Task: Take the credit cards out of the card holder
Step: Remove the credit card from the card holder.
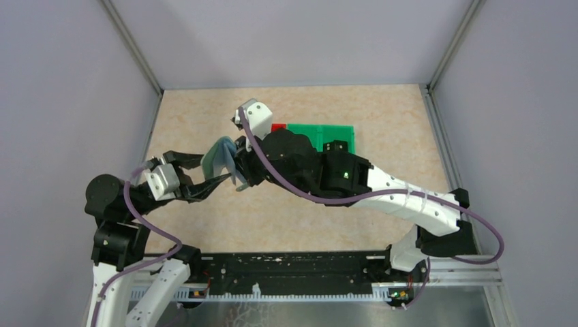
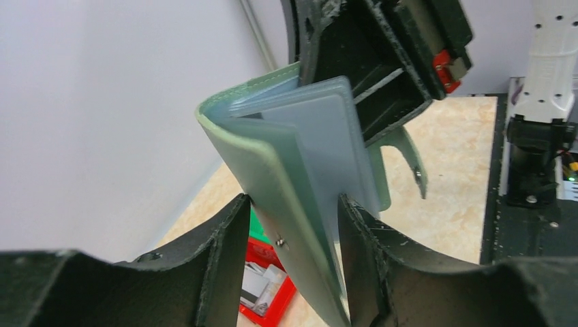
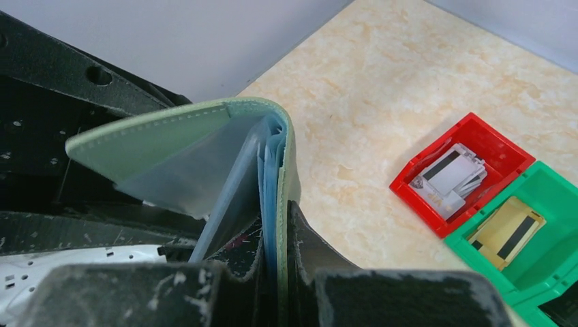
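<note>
1. Grey-green card holder point(image 2: 272, 177) hangs open in mid-air. The right gripper point(image 3: 276, 231) has its jaws pressed together on one leaf. The other leaf and the clear sleeves point(image 2: 320, 136) fan out away from those jaws.
2. Left gripper point(image 2: 293, 204) jaws are spread and straddle the free leaf and sleeves. The cover is touching or just beside one fingertip, can't tell which.
3. Credit cards point(image 3: 450, 174) lie stacked in the red bin point(image 3: 419, 204), well clear of both jaws, with one yellowish card point(image 3: 508, 231) in the green bin point(image 3: 552, 197) beside it. Whether any are left in the sleeves I can't tell: they're translucent and seen edge-on.
4. Risk: the left jaws close on cover and sleeves together and tug the whole holder, not a card. Cause: no card edge is isolated between the jaws.
5. Risk: that tug slides the leaf out of the right pinch, since the material looks smooth, and the holder drops to the table point(image 3: 382, 82).
6. Risk: the soft sleeves buckle under a fingertip and any card inside jams.
</note>
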`<state>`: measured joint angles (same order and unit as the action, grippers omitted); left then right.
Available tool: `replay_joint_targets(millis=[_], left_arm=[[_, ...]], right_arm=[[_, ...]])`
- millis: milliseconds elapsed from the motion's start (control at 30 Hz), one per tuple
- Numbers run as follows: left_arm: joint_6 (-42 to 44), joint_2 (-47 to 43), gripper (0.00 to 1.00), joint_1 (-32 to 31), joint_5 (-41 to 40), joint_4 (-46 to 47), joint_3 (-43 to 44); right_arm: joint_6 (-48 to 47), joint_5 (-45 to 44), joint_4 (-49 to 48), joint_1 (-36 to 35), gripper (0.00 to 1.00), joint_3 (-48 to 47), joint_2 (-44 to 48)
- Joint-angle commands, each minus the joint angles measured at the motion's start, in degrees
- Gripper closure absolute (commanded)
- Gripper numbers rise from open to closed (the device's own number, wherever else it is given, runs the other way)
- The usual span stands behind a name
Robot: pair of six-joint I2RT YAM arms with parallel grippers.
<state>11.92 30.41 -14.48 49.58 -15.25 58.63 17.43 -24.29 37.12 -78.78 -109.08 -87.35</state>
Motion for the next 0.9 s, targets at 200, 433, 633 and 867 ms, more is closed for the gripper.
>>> replay_joint_targets(millis=[200, 433, 633, 867], left_arm=[[-0.40, -1.00, 0.44, -0.20, -0.31, 1.74, -0.97], [1.17, -1.23, 0.42, -0.20, 7.88, -2.83, -0.63], [2.24, -1.59, 0.43, -0.20, 8.88, -4.67, 0.15], [3.60, -1.53, 0.42, -0.20, 14.28, -8.99, 0.75]], right_arm=[[-4.70, -8.84, 0.58, -4.93, 1.00, -7.60, -2.30], [-7.39, -15.14, 4.40, -7.30, 1.00, -13.15, -5.81], [-8.98, -17.54, 4.78, -8.03, 1.00, -14.18, -6.61], [-10.03, -19.28, 5.24, -8.52, 1.00, -15.02, -7.28]])
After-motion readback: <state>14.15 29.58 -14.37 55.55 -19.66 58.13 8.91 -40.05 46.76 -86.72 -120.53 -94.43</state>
